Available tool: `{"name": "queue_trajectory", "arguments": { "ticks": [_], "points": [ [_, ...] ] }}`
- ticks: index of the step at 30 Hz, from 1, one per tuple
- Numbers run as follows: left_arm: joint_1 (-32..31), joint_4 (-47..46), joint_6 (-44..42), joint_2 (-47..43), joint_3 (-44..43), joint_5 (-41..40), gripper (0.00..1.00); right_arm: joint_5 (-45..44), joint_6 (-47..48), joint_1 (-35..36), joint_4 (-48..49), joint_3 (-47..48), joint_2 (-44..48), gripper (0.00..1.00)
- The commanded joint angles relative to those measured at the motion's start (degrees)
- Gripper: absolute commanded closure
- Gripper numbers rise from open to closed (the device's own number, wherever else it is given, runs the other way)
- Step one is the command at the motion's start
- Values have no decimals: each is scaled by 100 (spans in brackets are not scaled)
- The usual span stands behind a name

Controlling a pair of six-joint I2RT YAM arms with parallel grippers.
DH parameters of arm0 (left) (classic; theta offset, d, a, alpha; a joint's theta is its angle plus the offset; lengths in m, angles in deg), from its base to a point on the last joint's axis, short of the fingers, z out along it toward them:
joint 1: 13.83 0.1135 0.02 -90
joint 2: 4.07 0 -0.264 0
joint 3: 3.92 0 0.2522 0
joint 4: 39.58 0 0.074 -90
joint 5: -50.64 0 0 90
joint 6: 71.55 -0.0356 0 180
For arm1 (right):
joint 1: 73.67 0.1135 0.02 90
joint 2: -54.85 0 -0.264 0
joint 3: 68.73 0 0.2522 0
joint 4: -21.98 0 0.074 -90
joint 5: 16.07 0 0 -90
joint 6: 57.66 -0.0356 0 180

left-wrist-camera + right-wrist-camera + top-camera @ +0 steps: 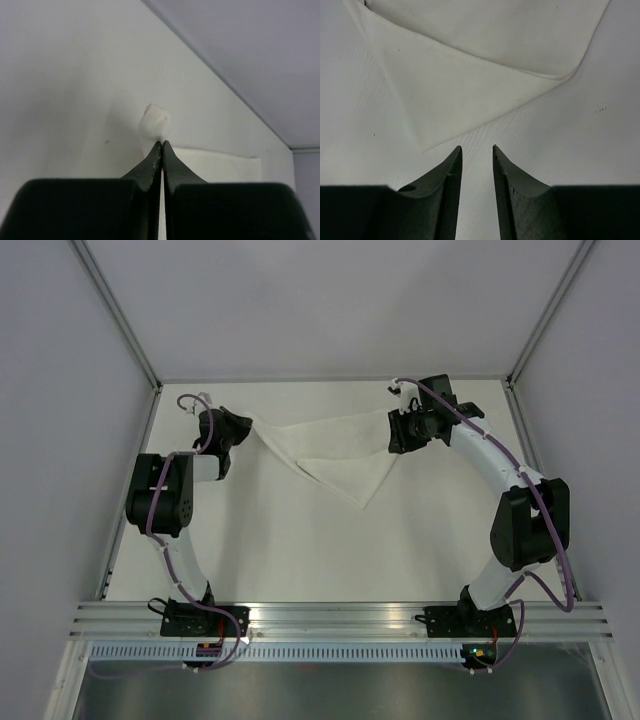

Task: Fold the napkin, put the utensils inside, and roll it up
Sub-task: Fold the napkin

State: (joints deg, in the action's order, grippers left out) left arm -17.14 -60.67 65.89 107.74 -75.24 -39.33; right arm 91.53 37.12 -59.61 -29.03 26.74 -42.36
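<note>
The napkin (340,455) lies folded on the far half of the white table (300,550), with one point aimed toward the arms' bases. At the napkin's left corner the left gripper (162,144) is pinched tight on the cloth, a tuft poking past its tips. Just off the napkin's right edge the right gripper (477,147) stands partly open, holding nothing. Pale grey walls (330,300) rise behind the napkin.

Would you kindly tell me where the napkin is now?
In the top view, the napkin lies at the far middle of the table, its left corner pinched by the left gripper, the open right gripper beside its right edge.
</note>
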Motion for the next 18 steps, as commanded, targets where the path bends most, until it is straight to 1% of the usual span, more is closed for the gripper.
{"name": "queue_trajectory", "arguments": {
  "ticks": [1,2,3,5,6,9,11,12,14,18],
  "points": [
    [6,-1626,-402,-142,-18,1365,98,-170,32,44,-10,99,-53,64],
    [-20,-1761,-428,-37,-105,1655,98,-178,32,52,-27,117,-61,64],
    [-81,-1849,-446,-2,-167,2180,98,-187,32,61,-19,108,-70,63],
    [-187,-2033,-533,104,-307,2640,98,-214,23,96,-10,117,-79,63],
    [-257,-2061,-586,139,-369,3042,98,-222,15,114,-10,126,-79,64],
    [-600,-2061,-788,262,-581,3694,97,-275,-3,149,7,134,-79,63],
    [-881,-1948,-972,280,-659,3863,97,-319,-21,158,16,134,-61,63],
    [-1064,-1929,-1017,341,-695,4081,97,-337,-29,167,25,134,-53,63],
    [-1250,-1807,-1192,403,-782,4250,97,-372,-29,158,25,126,-35,64],
    [-1803,-1000,-1746,543,-967,4593,97,-389,-29,167,43,126,-35,64]
  ]
}}
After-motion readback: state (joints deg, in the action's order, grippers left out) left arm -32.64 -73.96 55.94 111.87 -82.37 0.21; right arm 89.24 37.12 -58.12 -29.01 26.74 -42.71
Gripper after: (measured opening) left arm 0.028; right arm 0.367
